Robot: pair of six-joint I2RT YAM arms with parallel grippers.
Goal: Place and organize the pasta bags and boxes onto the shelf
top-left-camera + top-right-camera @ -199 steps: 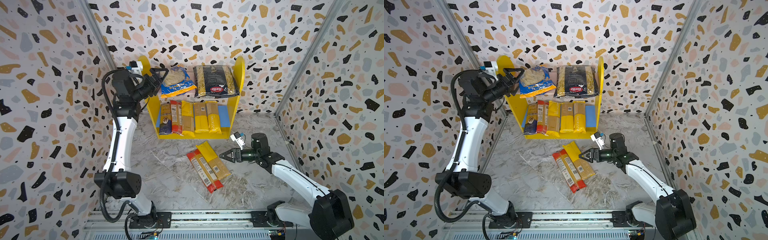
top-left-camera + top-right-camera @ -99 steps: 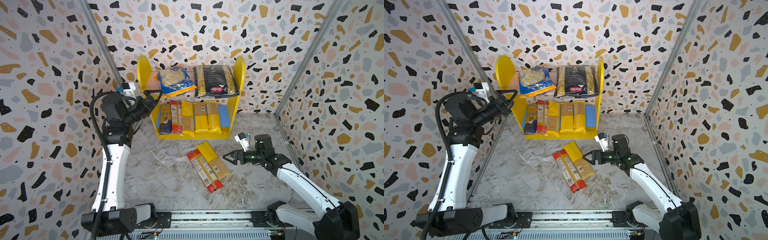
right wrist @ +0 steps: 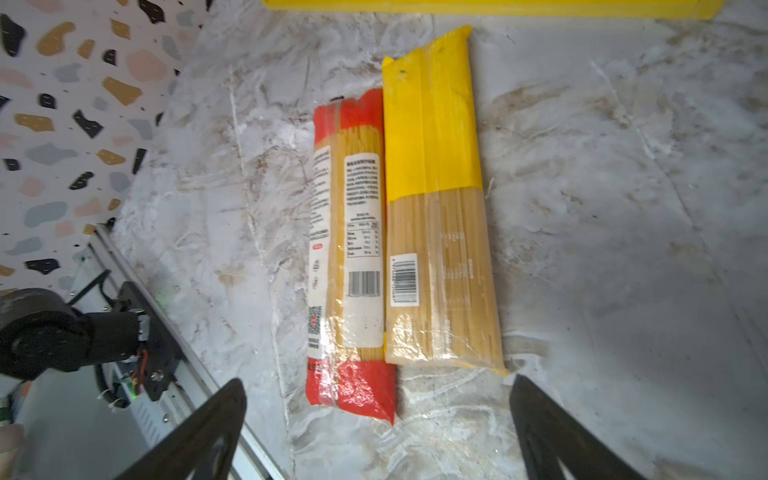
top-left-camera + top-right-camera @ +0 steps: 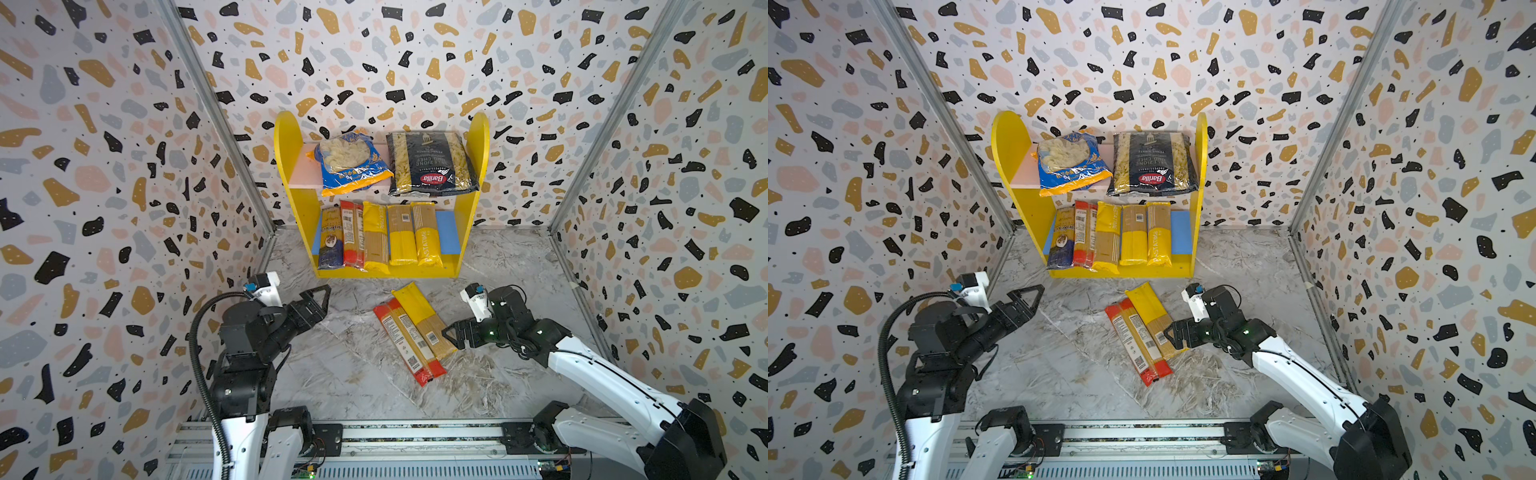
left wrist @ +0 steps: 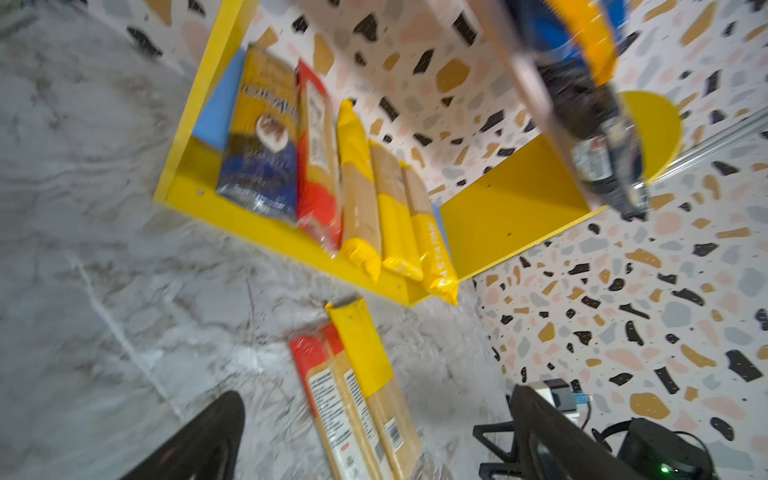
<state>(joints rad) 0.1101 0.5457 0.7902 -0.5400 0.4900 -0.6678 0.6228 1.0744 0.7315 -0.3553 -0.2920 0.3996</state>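
At the left, the left fingers [image 5: 199, 444] had come away from the pink upper board of the shelf [image 4: 286, 166] and dropped, though still high over the desk [image 4: 353, 386], spread wide and holding nothing. The blue-orange Orecchiette bag [image 4: 349, 164] they had been beside a second earlier lay on that board, a little askew with a corner over the front edge, next to the navy Barilla bag [image 4: 430, 164]. Judged from that, placing the bag was finished. Below, five spaghetti packs [image 4: 378, 237] sat in a row on the blue lower board, with a bare strip at its right end. In front of the shelf, a red pack [image 4: 405, 345] and a yellow pack [image 4: 422, 316] lay touching side by side on the desk, unmoved. At the right, the right fingers [image 3: 552, 436], also wide open and empty, had shifted little and hung just beside the yellow pack's near end. Only those two packs remained to shelve, and the right arm looked best placed to take one.
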